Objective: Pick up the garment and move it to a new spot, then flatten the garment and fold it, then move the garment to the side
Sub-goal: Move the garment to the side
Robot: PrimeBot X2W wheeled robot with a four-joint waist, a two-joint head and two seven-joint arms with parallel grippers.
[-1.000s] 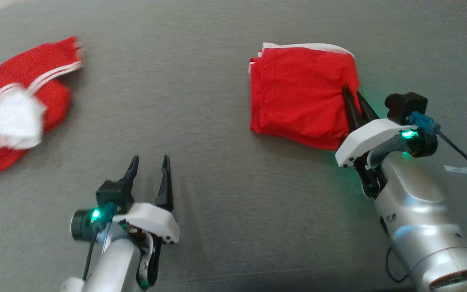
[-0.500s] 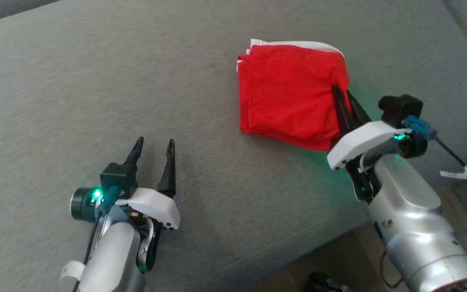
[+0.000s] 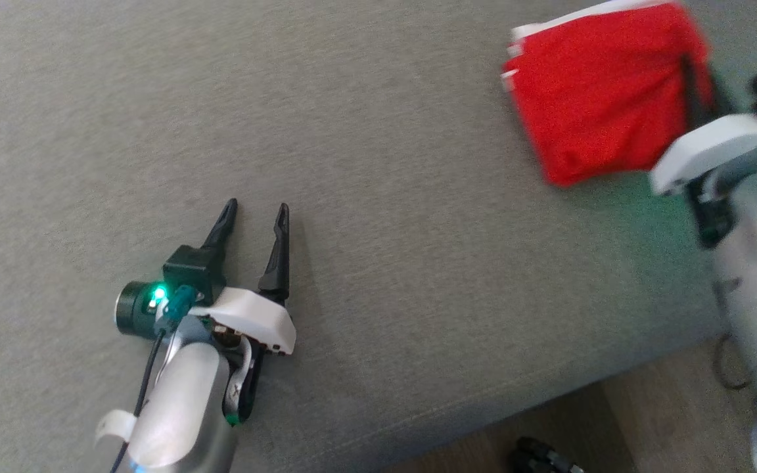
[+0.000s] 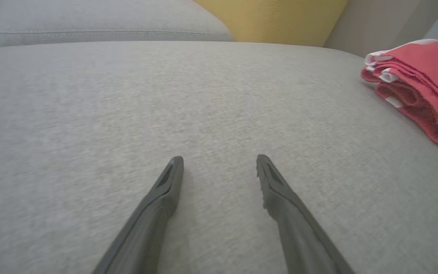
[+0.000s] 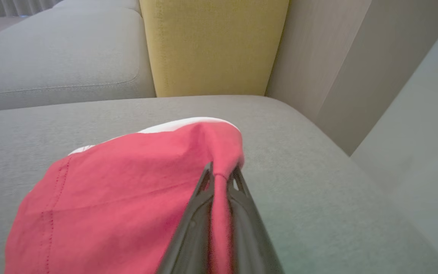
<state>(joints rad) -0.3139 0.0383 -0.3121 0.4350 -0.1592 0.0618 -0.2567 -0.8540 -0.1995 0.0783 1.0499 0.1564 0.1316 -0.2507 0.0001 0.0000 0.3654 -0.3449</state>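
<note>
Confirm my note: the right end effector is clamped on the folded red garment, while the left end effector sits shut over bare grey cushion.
Wrong on the left end effector: it is open, fingers spread, per the left wrist view. The right end effector does clamp the red garment.

The head view has swung, so the couch cushion's front edge and the floor now cross the lower right of the frame, and the folded red garment, pinched in the right gripper, sits blurred at the upper right, farther from the left gripper.
</note>
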